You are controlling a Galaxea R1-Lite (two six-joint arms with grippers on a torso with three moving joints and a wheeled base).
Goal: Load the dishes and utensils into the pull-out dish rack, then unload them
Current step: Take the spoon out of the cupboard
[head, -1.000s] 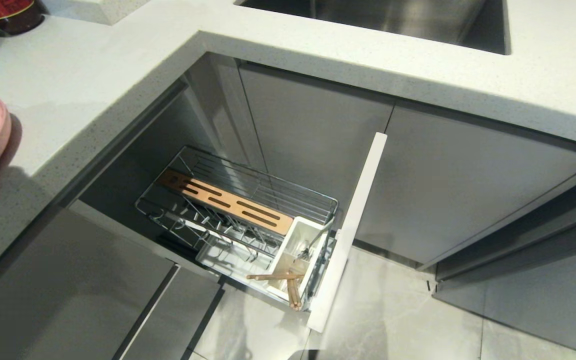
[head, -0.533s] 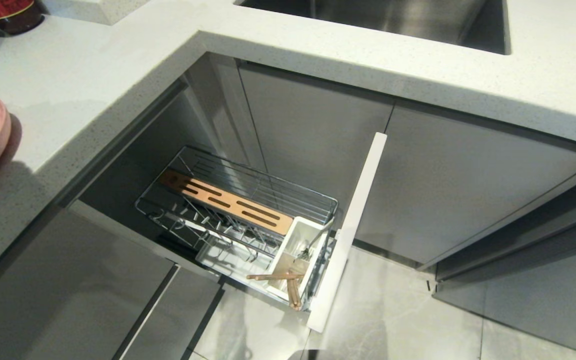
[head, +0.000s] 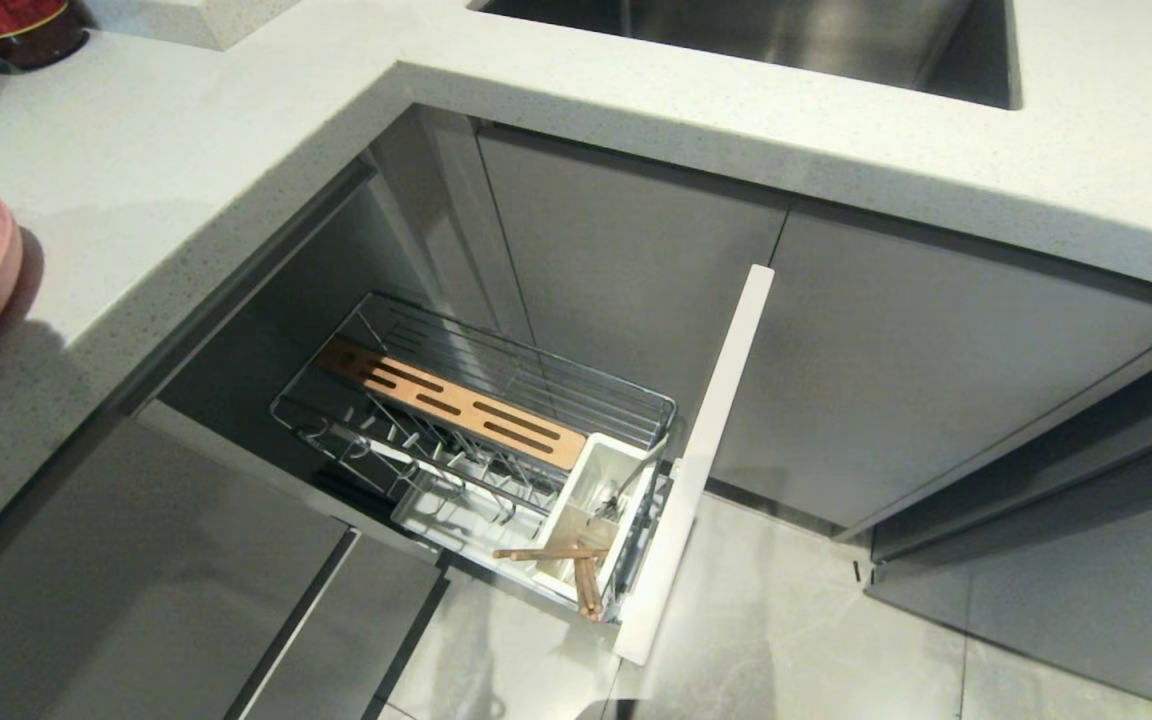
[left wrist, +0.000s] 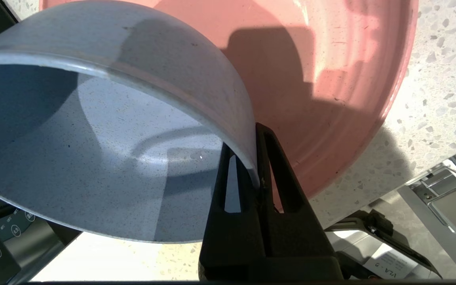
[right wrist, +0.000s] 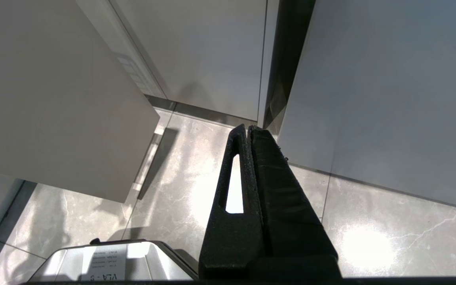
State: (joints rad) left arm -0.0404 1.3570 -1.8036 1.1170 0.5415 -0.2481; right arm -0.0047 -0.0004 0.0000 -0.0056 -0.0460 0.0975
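Bowl gripped over the plate
Left claw [left wrist: 251, 178] clamps the bowl [left wrist: 93, 158] rim above the plate [left wrist: 331, 79]; rack [head: 476, 420] lies below, right claw [right wrist: 248, 132] clenched, empty.

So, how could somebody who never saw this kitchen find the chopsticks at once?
Look below the corner of the white counter, where the wire rack is pulled out of the grey cabinets. At its front end, against the white panel, sits a white cutlery box. The chopsticks lie across its near end: two thin pale wooden sticks, crossed, unlike the grey spoon beside them.
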